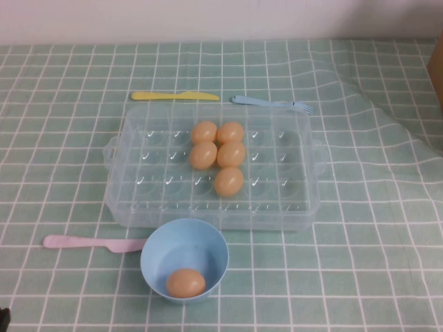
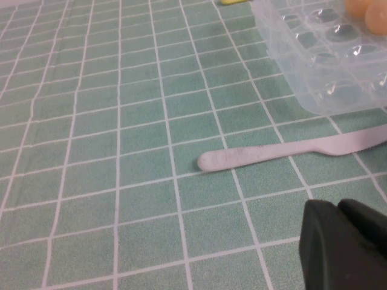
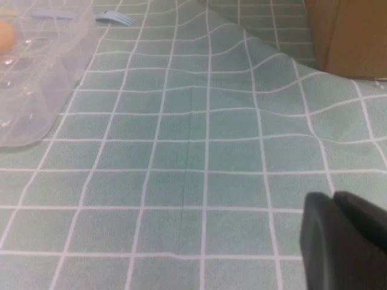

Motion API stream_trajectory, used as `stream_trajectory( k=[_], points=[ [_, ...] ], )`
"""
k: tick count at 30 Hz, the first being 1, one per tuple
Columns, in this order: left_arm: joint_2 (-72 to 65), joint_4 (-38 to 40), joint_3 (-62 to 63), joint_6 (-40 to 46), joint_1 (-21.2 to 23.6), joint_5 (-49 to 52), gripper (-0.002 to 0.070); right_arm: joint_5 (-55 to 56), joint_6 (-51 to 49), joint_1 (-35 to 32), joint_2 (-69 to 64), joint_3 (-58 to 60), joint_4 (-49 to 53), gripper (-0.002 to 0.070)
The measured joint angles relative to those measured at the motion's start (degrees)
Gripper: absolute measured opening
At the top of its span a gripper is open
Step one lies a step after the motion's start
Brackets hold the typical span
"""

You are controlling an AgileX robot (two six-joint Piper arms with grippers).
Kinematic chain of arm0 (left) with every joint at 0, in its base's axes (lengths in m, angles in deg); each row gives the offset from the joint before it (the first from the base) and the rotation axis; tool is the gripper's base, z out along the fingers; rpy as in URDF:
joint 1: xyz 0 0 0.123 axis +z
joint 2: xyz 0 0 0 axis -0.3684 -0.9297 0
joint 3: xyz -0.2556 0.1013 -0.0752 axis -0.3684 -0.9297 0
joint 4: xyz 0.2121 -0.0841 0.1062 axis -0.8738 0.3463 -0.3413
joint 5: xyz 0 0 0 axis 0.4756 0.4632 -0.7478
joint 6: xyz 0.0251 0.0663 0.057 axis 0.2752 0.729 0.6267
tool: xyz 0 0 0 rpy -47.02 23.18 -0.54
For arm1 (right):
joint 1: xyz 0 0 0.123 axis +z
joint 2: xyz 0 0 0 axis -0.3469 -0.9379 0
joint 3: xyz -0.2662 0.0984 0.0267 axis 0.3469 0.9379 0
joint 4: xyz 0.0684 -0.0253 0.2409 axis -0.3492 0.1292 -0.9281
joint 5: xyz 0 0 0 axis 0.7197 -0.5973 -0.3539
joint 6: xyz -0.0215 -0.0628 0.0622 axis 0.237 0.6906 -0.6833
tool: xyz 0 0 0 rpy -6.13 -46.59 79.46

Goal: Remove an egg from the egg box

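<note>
The clear plastic egg box (image 1: 284, 187) lies mid-table with several orange-tan eggs (image 1: 229, 181) clustered in its middle cups. One more egg (image 1: 185, 283) rests inside the light blue bowl (image 1: 208, 249) just in front of the box. My left gripper (image 2: 338, 208) hovers low over the cloth near the pink knife (image 2: 272, 154), fingers pressed together and holding nothing; a corner of the egg box (image 2: 314, 66) shows beyond it. My right gripper (image 3: 334, 198) is shut and empty over bare cloth, to the right of the egg box (image 3: 36, 78). Only a bit of the left arm shows in the high view.
A pink knife (image 1: 90, 243) lies left of the bowl. Behind the box are a yellow knife (image 1: 174, 95) and a blue fork (image 1: 270, 102). The green checked cloth is wrinkled at the right, where a brown box (image 3: 351, 36) stands at the table's edge.
</note>
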Motion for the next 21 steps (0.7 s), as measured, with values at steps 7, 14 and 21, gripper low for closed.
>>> stream_trajectory(
  k=[7, 14, 21],
  points=[
    [0.00, 0.00, 0.00, 0.00, 0.00, 0.00, -0.0003, 0.00, 0.00, 0.00, 0.00, 0.00, 0.00, -0.0018],
    [0.00, 0.00, 0.00, 0.00, 0.00, 0.00, -0.0003, 0.00, 0.00, 0.00, 0.00, 0.00, 0.00, -0.0018],
    [0.00, 0.00, 0.00, 0.00, 0.00, 0.00, -0.0003, 1.00, 0.00, 0.00, 0.00, 0.00, -1.42, -0.0018]
  ],
)
